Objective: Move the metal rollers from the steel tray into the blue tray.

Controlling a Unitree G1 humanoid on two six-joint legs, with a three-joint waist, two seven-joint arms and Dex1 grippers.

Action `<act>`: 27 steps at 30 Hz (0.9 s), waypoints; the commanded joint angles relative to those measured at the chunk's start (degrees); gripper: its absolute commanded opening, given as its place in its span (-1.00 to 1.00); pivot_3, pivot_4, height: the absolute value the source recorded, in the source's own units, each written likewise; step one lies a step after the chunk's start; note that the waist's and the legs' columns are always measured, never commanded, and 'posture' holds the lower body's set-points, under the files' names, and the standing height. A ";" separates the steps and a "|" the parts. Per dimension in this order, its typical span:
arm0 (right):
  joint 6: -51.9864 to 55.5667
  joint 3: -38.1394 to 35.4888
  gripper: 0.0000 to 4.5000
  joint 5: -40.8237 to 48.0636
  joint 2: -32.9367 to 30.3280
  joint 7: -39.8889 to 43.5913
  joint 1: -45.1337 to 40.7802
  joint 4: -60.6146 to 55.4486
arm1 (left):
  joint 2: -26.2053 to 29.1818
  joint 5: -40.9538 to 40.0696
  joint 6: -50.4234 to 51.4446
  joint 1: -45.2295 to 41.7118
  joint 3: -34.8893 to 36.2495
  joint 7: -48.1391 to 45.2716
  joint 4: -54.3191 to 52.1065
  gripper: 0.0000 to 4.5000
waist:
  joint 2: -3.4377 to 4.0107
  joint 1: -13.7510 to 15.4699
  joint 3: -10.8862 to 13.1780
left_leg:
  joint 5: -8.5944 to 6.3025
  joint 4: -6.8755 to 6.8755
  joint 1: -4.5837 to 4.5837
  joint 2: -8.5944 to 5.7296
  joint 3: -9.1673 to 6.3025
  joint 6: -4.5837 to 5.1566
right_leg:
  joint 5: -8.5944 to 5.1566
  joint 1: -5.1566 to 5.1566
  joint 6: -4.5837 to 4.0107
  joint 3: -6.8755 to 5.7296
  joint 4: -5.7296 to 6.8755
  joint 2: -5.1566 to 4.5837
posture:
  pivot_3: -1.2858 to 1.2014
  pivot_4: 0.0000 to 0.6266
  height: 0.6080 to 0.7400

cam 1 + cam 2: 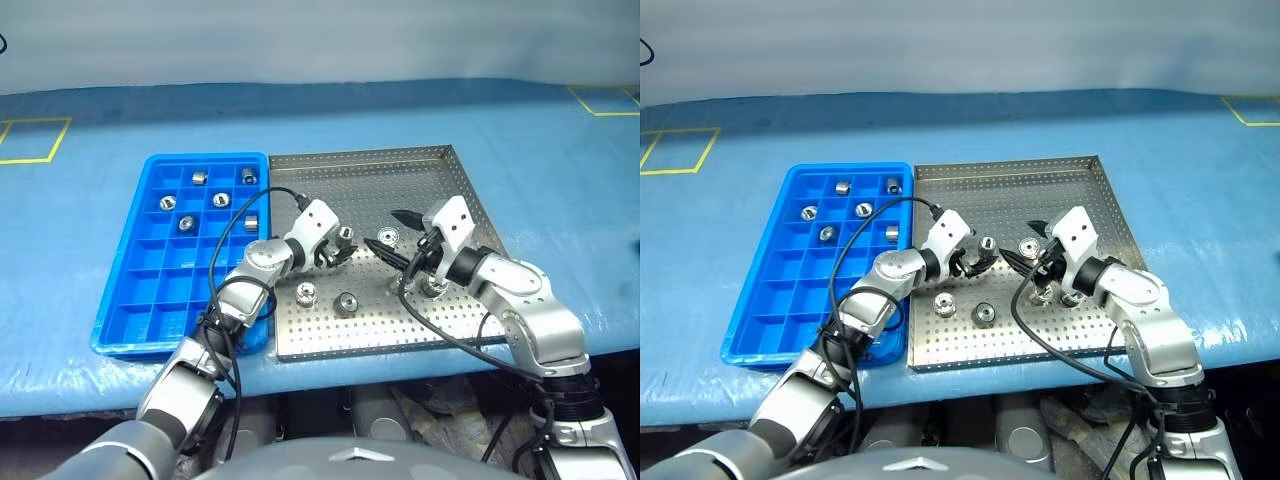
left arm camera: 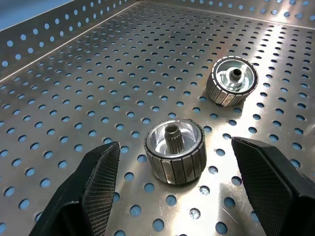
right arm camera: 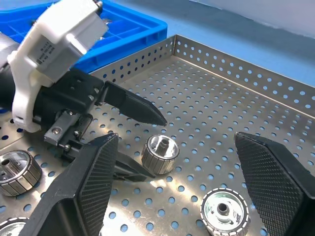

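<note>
While the left end effector (image 1: pixel 343 247) straddles one roller (image 2: pixel 175 157) mid-frame on the steel tray (image 1: pixel 400 165), its fingers are spread wide and nothing is pinched yet. More rollers sit loose on the tray: one just beyond it (image 2: pixel 234 80), two lower centre (image 1: pixel 307 293) (image 1: pixel 347 303). Six already sit in the upper cells of the blue tray (image 1: pixel 128 330), left of frame. The right end effector (image 1: pixel 393 235) is also spread and empty, just right of the left one. Risks: roller sits roughly centred between the pads, but closing could knock it aside or tip it. Tips are near each other, so a clash is possible if both move in.
</note>
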 commanded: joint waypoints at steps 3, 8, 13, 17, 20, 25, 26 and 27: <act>-1.29 -1.61 0.78 1.02 0.09 -0.37 -0.38 -2.16 | -1.49 1.49 -1.63 -1.51 0.44 0.92 1.40 0.23 | 0.00 -0.02 0.00 | 0.00 0.00 0.00 0.00 0.02 0.00 | 0.00 0.00 0.00 0.01 0.00 0.00 | -0.16 -0.52 1.00; -1.42 -1.44 0.78 1.08 0.30 -0.49 -0.41 -2.25 | -1.84 1.76 -1.44 -1.42 0.88 0.95 1.84 0.23 | 0.00 -0.09 0.00 | -0.02 0.00 0.00 0.00 0.03 0.04 | 0.01 -0.01 0.01 0.04 0.00 -0.03 | -0.16 -0.52 1.00; -1.57 -1.26 0.78 1.01 0.39 -0.58 -0.50 -2.12 | -2.18 1.48 -1.54 -1.30 1.61 1.20 2.33 0.15 | 0.01 -0.11 0.00 | -0.03 0.00 0.00 0.00 0.03 0.04 | 0.01 -0.01 0.02 0.04 0.00 -0.05 | -0.16 -0.52 1.00; -1.74 -1.20 0.78 1.11 0.54 -0.46 -0.58 -2.10 | -2.26 1.45 -0.97 -1.24 1.56 0.50 2.23 -0.03 | 0.01 -0.13 -0.01 | -0.03 0.00 0.00 0.00 0.03 0.04 | 0.02 -0.02 0.02 0.04 0.00 -0.05 | -0.16 -0.52 1.00; -1.79 -1.09 0.78 1.27 0.74 -0.37 -0.71 -2.38 | -2.33 1.51 -0.98 -1.18 1.70 0.61 2.26 -0.03 | 0.01 -0.13 -0.01 | -0.03 0.00 0.00 0.00 0.03 0.04 | 0.01 -0.02 0.02 0.04 0.00 -0.05 | -0.16 -0.52 1.00; -1.91 -0.89 0.78 1.08 0.89 -0.33 -0.90 -2.21 | -2.26 1.26 -1.06 -1.01 1.94 0.25 2.01 -0.03 | 0.01 -0.15 -0.01 | -0.03 0.00 0.00 0.00 0.03 0.05 | 0.02 -0.02 0.02 0.04 0.00 -0.05 | -0.16 -0.52 1.00; -1.96 -0.83 0.78 1.02 0.89 -0.32 -0.93 -2.15 | -2.22 1.30 -0.98 -0.96 1.99 0.26 1.88 -0.03 | 0.01 -0.16 -0.01 | -0.03 0.00 0.00 0.00 0.03 0.05 | 0.02 -0.02 0.02 0.04 0.00 -0.05 | -0.16 -0.52 1.00; -1.95 -0.76 0.78 1.00 0.90 -0.29 -1.00 -2.09 | -2.12 1.21 -0.85 -0.86 2.12 0.14 1.61 -0.03 | 0.01 -0.17 -0.01 | -0.03 0.00 0.00 0.00 0.04 0.06 | 0.02 -0.02 0.02 0.04 0.00 -0.05 | -0.15 -0.52 1.00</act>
